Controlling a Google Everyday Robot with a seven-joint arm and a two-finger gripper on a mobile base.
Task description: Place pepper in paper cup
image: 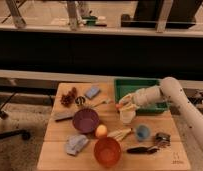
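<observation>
Wooden table [55, 150], light top, crowded with small things. White arm [181, 102] reaches in from the right edge, across the front of the green tray [140, 86] at the back right corner.

Gripper [124, 105] sits just past the tray's front left corner, directly above the paper cup [126, 118]. Fingers pressed together, pinching the pepper [118, 106]; only a small red-orange bit shows at the tip, sticking out to the left. Pepper is held over the cup rim; whether it touches the rim, cannot tell.

Paper cup stands upright, right of the table's middle, just in front of the tray.

Other items:
- purple bowl [86, 120], near the middle
- orange bowl [107, 151], at the front edge
- round yellow-orange fruit [101, 131], between the two bowls
- pale banana-like thing [120, 133], just in front of the paper cup
- blue cup [142, 132], right of that
- black tool [141, 149], near the front right
- grey-blue cloth [76, 144], front left
- blue sponge [92, 92], towards the back edge
</observation>
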